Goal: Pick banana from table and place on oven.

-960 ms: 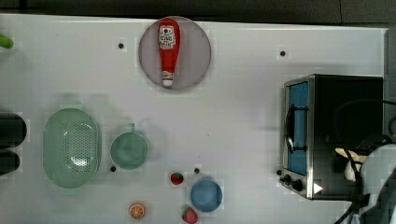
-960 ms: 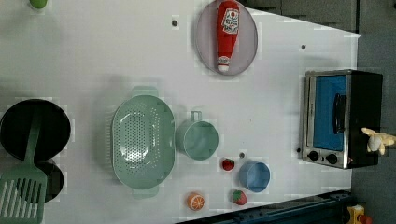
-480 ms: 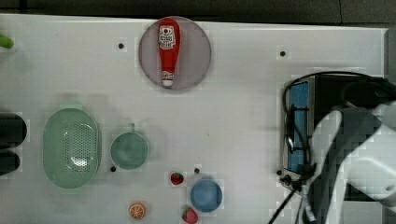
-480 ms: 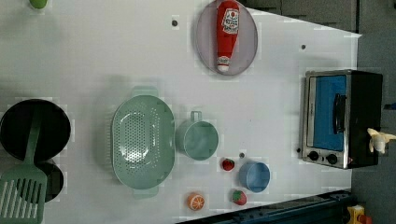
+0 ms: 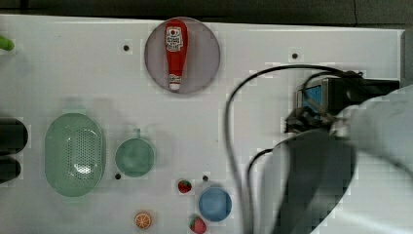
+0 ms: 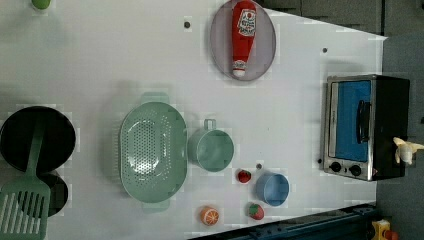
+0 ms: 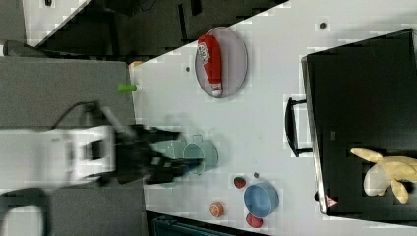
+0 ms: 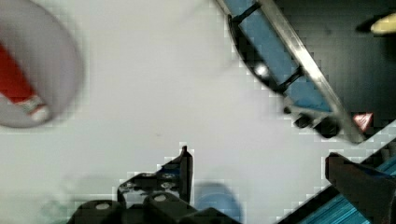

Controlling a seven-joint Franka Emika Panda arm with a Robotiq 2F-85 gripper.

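The red plastic ketchup bottle (image 6: 243, 36) lying on the round grey plate (image 6: 265, 52) carries a white label, its wording too small to read. A red triangular warning sign (image 8: 363, 120) sits on the black-topped, silver-framed toaster oven (image 7: 361, 103); its symbol is illegible.

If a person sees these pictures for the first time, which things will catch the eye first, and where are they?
The red ketchup bottle lies on a round grey plate near the far edge of the white table in the left view. The oven, with its blue glass door, stands at the left view's right, and the pale banana already lies on its black top. The open gripper hangs empty above the table.
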